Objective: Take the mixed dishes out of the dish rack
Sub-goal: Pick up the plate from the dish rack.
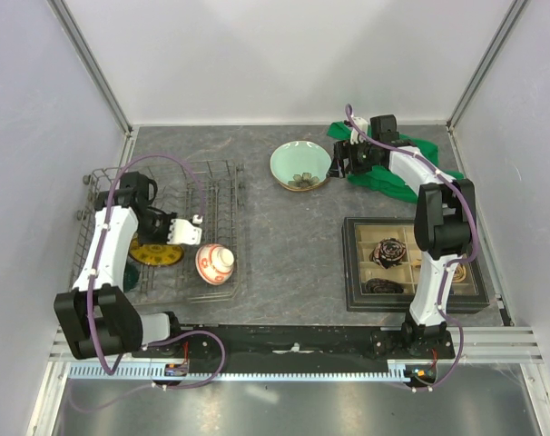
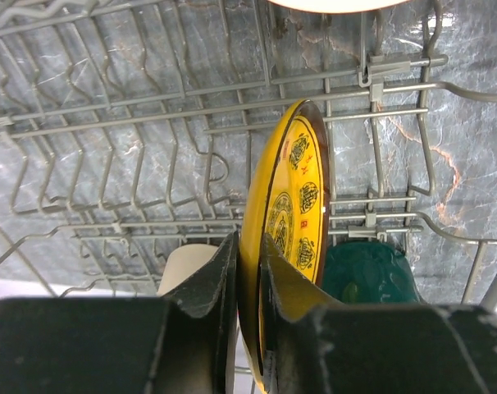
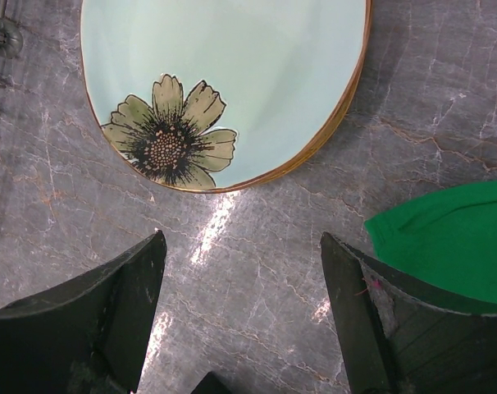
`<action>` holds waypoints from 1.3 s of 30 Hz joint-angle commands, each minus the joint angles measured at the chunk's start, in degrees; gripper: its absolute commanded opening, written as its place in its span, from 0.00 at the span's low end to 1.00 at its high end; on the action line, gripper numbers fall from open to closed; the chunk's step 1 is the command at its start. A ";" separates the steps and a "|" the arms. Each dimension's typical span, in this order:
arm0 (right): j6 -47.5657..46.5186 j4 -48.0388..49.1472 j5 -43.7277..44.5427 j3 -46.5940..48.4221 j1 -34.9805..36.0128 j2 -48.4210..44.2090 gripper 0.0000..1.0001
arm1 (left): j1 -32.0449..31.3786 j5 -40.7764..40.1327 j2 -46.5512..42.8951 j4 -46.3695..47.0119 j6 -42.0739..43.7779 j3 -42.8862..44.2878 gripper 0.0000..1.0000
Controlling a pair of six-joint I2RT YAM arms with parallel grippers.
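The grey wire dish rack (image 1: 222,195) stands at the left. My left gripper (image 2: 250,256) is shut on the rim of the yellow-gold patterned plate (image 2: 296,189), which stands on edge between the tines; both also show in the top view, gripper (image 1: 168,242) and plate (image 1: 155,254). The beige cup (image 2: 185,267) and the dark green mug (image 2: 368,271) lie beside the plate in the rack. The red-and-white bowl (image 1: 215,262) sits in the rack's near right corner. The pale green flower plate (image 1: 300,166) lies flat on the table. My right gripper (image 3: 242,246) is open and empty just short of it (image 3: 232,66).
A green cloth (image 1: 395,174) lies under the right arm at the back right, its edge by the right finger (image 3: 453,238). A black compartmented tray (image 1: 355,263) holding dark items sits at the near right.
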 commanded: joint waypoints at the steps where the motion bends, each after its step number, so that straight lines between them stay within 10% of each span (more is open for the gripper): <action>1: -0.45 1.33 -1.63 -0.14 -0.34 0.26 0.84 | 0.19 1.84 -4.27 2.35 3.81 -0.19 0.11; 16: -0.45 1.25 -2.77 -0.49 -0.52 -1.15 0.84 | 0.19 12.99 -9.46 -2.12 1.89 6.83 0.02; 28: 0.96 3.26 -7.77 -1.98 1.15 -11.07 0.84 | 0.27 33.29 -5.77 -1.26 -19.11 20.37 0.01; 39: 0.97 8.54 -10.07 -3.75 15.55 -22.68 0.83 | -0.43 49.13 -6.47 22.80 -54.09 18.10 0.01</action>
